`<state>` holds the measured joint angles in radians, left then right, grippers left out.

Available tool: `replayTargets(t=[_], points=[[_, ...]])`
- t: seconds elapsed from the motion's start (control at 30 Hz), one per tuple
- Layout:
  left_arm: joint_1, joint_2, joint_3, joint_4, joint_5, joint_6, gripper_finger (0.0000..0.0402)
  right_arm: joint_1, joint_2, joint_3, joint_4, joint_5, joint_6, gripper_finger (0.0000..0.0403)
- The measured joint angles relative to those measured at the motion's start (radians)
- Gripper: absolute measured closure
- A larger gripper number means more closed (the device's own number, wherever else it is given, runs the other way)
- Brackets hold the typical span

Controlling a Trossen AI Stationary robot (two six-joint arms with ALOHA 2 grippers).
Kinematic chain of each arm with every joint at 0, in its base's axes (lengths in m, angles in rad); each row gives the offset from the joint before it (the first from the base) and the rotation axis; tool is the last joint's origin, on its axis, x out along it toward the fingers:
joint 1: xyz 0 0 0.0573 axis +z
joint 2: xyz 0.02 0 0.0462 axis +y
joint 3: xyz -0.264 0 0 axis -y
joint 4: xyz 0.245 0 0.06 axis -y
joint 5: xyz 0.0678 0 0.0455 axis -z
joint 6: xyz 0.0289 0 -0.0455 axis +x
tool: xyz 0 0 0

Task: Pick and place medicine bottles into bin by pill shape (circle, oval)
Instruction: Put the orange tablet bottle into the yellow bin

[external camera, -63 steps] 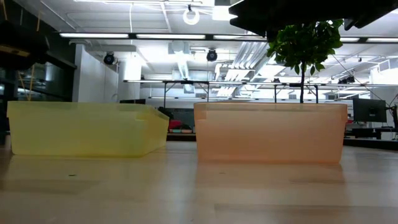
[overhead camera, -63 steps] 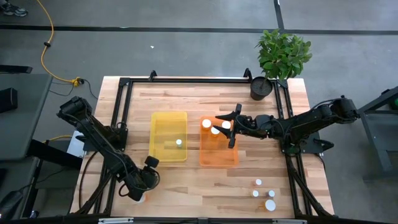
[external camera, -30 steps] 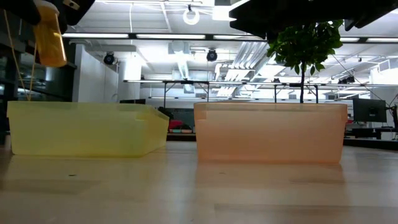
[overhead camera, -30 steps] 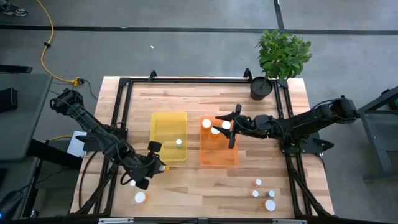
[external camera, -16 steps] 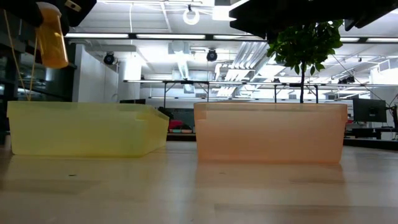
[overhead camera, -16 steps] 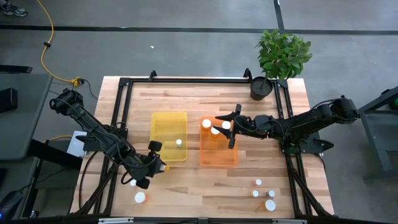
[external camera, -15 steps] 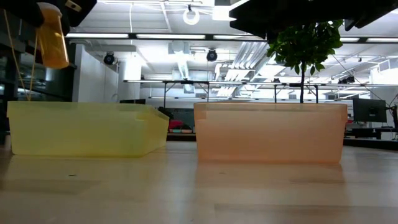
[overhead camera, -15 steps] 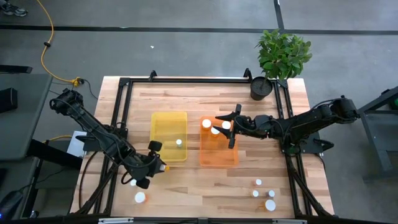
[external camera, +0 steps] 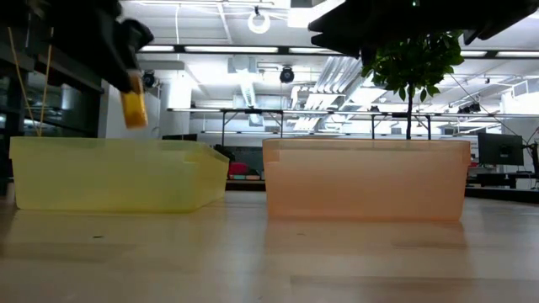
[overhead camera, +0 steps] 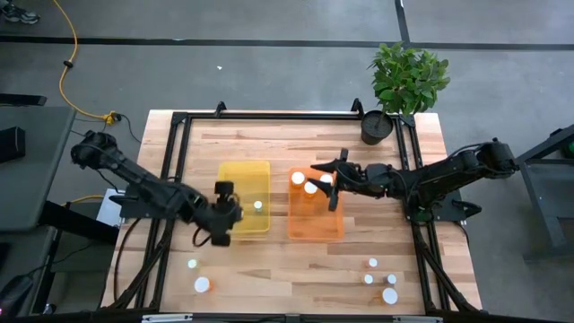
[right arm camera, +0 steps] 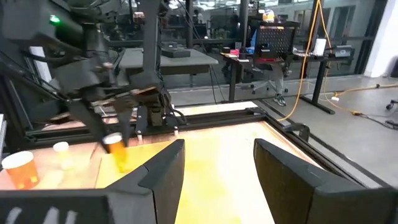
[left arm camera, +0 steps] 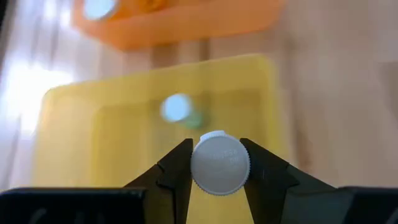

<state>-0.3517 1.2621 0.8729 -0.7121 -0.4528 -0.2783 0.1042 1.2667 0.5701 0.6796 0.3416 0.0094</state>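
Observation:
My left gripper (overhead camera: 226, 215) is shut on a small amber bottle with a round white cap (left arm camera: 220, 163). It holds the bottle above the near left part of the yellow bin (overhead camera: 243, 179). The bottle also shows in the low view (external camera: 132, 108) and in the right wrist view (right arm camera: 116, 149). One bottle (overhead camera: 257, 205) lies in the yellow bin. My right gripper (overhead camera: 328, 185) is open and empty over the orange bin (overhead camera: 315, 224), which holds up to three bottles (overhead camera: 298, 178). My left gripper pinches the bottle at its white cap (left arm camera: 198, 163) between the two fingers, one on either side. The fingers come from above, pointing down. The bottle hangs upright below them (external camera: 132, 111), lifted clear above the yellow bin's rim.
Two loose bottles (overhead camera: 203, 284) stand near the table's near left corner, several more (overhead camera: 389, 295) near the near right corner. A potted plant (overhead camera: 378, 126) stands at the far right. A black frame (overhead camera: 287, 115) runs round the table top.
My left gripper has carried the amber bottle from the near left of the table toward the far edge and the right, to above the yellow bin. The bottle has come higher and stays upright in the hold.

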Motion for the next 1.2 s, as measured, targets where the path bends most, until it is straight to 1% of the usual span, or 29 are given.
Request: replayTargets(t=[0.07,0.23,0.3,0.43,0.6,0.9,1.0,1.2], points=[[0.064,0.000,-0.008,0.000,0.015,-0.006,0.0293,-0.005,0.000,0.000,-0.010,0.000,0.014,0.0217],[0.227,0.000,-0.057,0.014,0.160,-0.007,0.0293,-0.008,0.000,0.000,-0.016,0.000,0.015,0.0217],[0.273,0.000,-0.095,0.060,0.185,-0.007,0.0293,-0.008,0.000,0.000,-0.016,0.000,0.013,0.0217],[0.335,0.001,-0.174,0.183,0.194,-0.007,0.0293,-0.008,0.000,0.000,-0.016,0.000,0.013,0.0217],[0.367,0.001,-0.222,0.261,0.227,-0.011,0.0293,-0.008,0.000,0.000,-0.015,0.000,0.017,0.0217],[0.371,0.001,-0.260,0.258,0.239,-0.033,0.0293,-0.008,0.000,0.000,-0.013,0.000,0.017,0.0217],[0.371,0.001,-0.265,0.262,0.257,-0.033,0.0293,-0.008,0.000,0.000,-0.013,0.000,0.017,0.0217],[0.371,0.001,-0.266,0.261,0.262,-0.029,0.0293,-0.008,0.000,0.000,-0.013,0.000,0.017,0.0217]])
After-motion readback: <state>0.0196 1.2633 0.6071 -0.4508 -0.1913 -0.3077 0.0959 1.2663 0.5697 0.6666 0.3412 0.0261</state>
